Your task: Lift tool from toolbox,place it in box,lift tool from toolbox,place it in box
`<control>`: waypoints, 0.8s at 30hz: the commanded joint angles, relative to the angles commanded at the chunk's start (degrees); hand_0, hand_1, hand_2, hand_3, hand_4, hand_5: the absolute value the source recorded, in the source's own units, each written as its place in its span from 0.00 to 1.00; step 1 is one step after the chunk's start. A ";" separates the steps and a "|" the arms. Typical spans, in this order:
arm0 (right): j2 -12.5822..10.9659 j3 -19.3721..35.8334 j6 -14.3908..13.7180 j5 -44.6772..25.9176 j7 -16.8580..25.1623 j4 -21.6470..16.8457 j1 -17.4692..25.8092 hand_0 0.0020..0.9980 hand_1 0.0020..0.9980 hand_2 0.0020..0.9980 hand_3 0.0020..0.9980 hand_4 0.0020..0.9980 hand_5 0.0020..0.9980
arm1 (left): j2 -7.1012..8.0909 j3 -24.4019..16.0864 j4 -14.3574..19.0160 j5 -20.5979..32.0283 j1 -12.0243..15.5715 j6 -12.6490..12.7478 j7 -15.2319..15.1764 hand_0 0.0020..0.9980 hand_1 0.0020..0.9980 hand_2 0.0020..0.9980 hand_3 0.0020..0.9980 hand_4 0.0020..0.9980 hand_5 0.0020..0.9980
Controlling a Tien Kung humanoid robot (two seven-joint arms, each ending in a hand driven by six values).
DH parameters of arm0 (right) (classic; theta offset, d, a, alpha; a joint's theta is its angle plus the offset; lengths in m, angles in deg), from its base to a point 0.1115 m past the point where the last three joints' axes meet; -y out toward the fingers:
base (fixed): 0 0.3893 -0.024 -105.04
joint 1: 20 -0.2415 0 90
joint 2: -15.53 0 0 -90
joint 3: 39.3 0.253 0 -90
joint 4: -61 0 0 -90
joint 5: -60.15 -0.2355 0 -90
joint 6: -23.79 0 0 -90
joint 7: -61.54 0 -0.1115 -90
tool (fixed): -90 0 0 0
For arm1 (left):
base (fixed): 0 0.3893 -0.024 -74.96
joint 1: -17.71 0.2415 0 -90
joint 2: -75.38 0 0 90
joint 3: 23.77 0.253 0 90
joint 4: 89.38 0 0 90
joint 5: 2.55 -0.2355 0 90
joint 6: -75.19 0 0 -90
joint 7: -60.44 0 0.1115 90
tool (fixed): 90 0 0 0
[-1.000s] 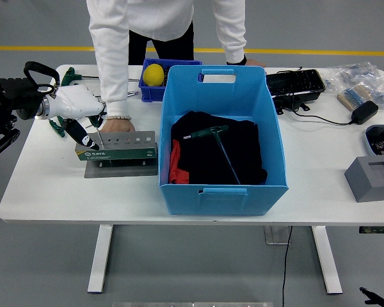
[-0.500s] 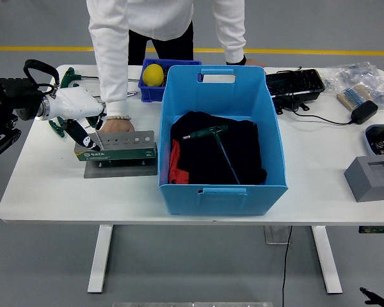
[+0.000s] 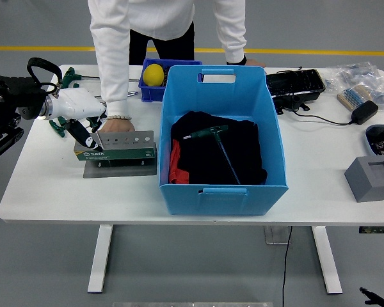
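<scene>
We see the left hand (image 3: 82, 114) at the toolbox (image 3: 117, 152)'s left end, fingers (image 3: 84, 135) curled down onto a tool (image 3: 97, 139) there; firm grip unclear. A person's hand (image 3: 118, 125) steadies the toolbox behind. Right of the toolbox, the blue box (image 3: 223, 144) holds one T-handle tool (image 3: 216, 143): we judge the task half done.

Toolbox (image 3: 117, 153): a low green tool holder with a grey metal back plate, set on a flat grey base, lying directly beneath and just right of the left hand (image 3: 79, 112).

Tool (image 3: 216, 144): a green-handled T-wrench, laid flat on dark cloth.

Box (image 3: 221, 137): a large open blue bin, positioned right of the hand, beside the toolbox.
</scene>
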 joint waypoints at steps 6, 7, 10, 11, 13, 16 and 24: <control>0.00 0.10 0.00 0.12 -0.02 0.00 0.00 0.63 0.60 0.66 0.54 0.78 0.66 | 0.04 -0.07 0.09 -0.91 -0.22 -0.37 0.12 0.53 0.49 0.46 0.38 0.94 0.73; 0.00 0.10 0.00 0.14 -0.02 0.00 0.00 0.63 0.60 0.66 0.54 0.78 0.66 | 0.04 -0.06 0.08 -0.98 -0.26 -0.32 0.06 0.53 0.49 0.46 0.38 0.94 0.73; 0.01 0.15 0.03 0.25 -0.05 0.00 0.05 0.63 0.60 0.66 0.54 0.78 0.66 | -0.02 0.14 -0.10 -1.25 -0.38 0.30 -0.39 0.51 0.39 0.35 0.31 0.94 0.73; 0.00 0.18 0.03 0.30 -0.07 0.00 0.05 0.63 0.60 0.66 0.54 0.78 0.66 | -0.05 0.22 -0.21 -1.27 -0.40 0.49 -0.56 0.51 0.39 0.35 0.31 0.94 0.73; 0.01 0.14 0.04 0.27 -0.06 -0.01 0.10 0.63 0.60 0.66 0.54 0.78 0.66 | -0.21 0.60 -0.62 -1.27 -0.41 0.91 -0.85 0.51 0.39 0.35 0.31 0.94 0.73; 0.04 0.11 0.03 0.18 -0.09 -0.02 0.20 0.63 0.60 0.66 0.54 0.78 0.66 | -0.40 1.34 -1.35 -1.24 -0.34 1.23 -1.07 0.45 0.28 0.27 0.26 0.94 0.73; 0.07 0.17 0.01 0.22 -0.11 -0.03 0.37 0.63 0.60 0.66 0.54 0.78 0.66 | -0.65 2.96 -2.18 -0.60 -0.31 2.10 -1.65 0.39 0.23 0.23 0.24 0.93 0.73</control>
